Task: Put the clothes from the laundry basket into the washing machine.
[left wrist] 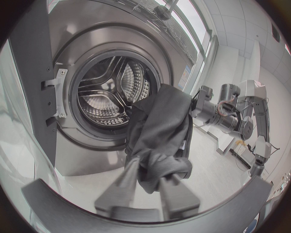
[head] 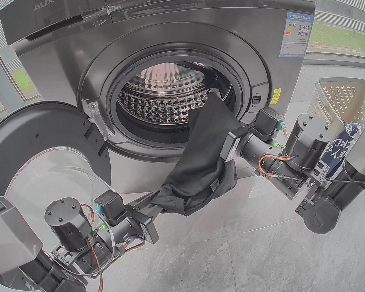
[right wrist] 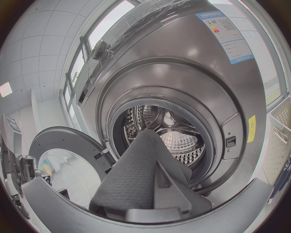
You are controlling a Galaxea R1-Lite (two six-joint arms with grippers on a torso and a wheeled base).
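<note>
Diagonally, black garment (head: 202,154) rises from left fingers (left wrist: 121,188) toward drum (head: 161,97)

My head camera looks forward and down at the washing machine (head: 164,33), its open door (head: 29,132) on the left, the laundry basket (head: 348,97) on the right. My left wrist camera sits low and near, facing the drum (left wrist: 106,94) from the left; the right wrist one faces it from the right. All three share the drum mouth and the black garment (head: 203,159)
</note>
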